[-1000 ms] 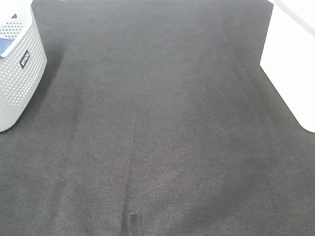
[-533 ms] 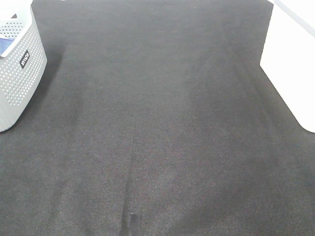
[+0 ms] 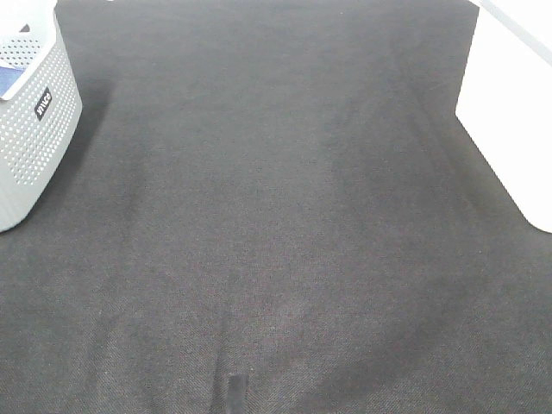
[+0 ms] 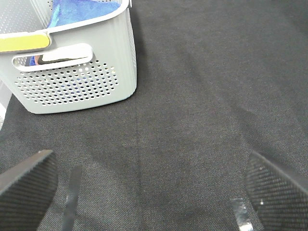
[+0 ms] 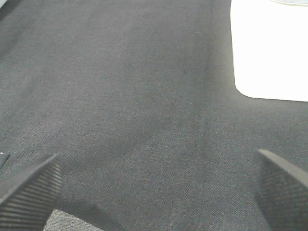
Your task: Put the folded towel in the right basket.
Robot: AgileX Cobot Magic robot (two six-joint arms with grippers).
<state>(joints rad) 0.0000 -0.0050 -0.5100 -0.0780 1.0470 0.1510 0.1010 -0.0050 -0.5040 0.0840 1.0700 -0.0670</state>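
A blue towel (image 4: 82,12) lies inside the grey perforated basket (image 4: 77,82), which stands at the far left of the table in the high view (image 3: 34,129); a bit of the blue towel shows there too (image 3: 10,82). A white, overexposed shape (image 3: 509,112) sits at the right edge and also shows in the right wrist view (image 5: 269,48); I cannot tell its form. My left gripper (image 4: 154,192) is open and empty over the dark cloth, a short way from the grey basket. My right gripper (image 5: 154,192) is open and empty near the white shape. Neither gripper shows in the high view.
Dark grey cloth (image 3: 276,216) covers the table. A short dark tape strip (image 3: 233,392) lies at the front edge. Shiny strips (image 4: 72,197) lie on the cloth by the left fingers.
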